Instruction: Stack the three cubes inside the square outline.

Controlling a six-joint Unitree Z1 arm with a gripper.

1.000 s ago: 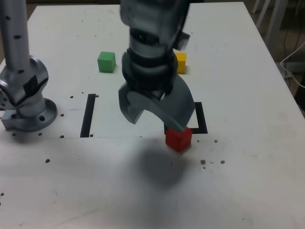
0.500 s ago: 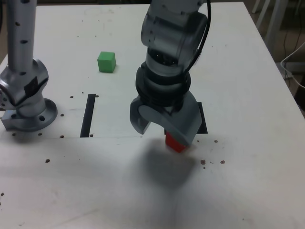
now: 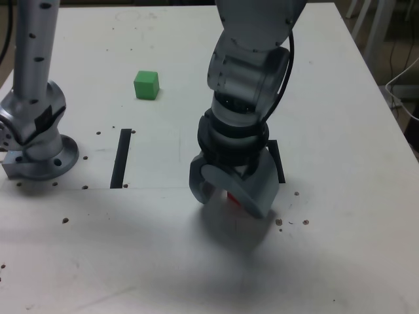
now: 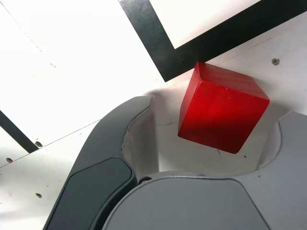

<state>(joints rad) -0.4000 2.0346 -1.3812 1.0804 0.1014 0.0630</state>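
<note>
The pincer [image 3: 230, 195] is down over the red cube [image 4: 221, 109], its jaws partly open and standing either side of the block without touching it, as the wrist view shows a gap on both sides. Nothing is held yet. The cube sits on the surface [image 3: 340, 261] just outside the square outline [image 4: 211, 38], at about 7 o'clock of it in the exterior view, one edge close against the black frame.

My worry is the cube's angle: it looks turned relative to the jaws, so they may meet a corner rather than flat faces. That could spin the block, squirt it sideways, or give a crooked hold that sets it down skewed in the outline, a poor base for a stack. The jaws also look very low, so they might scrape the surface.

The green cube [image 3: 146, 84] lies well apart at roughly 10 o'clock of the pincer in the exterior view. I cannot see the yellow one; the arm may be hiding it.
</note>
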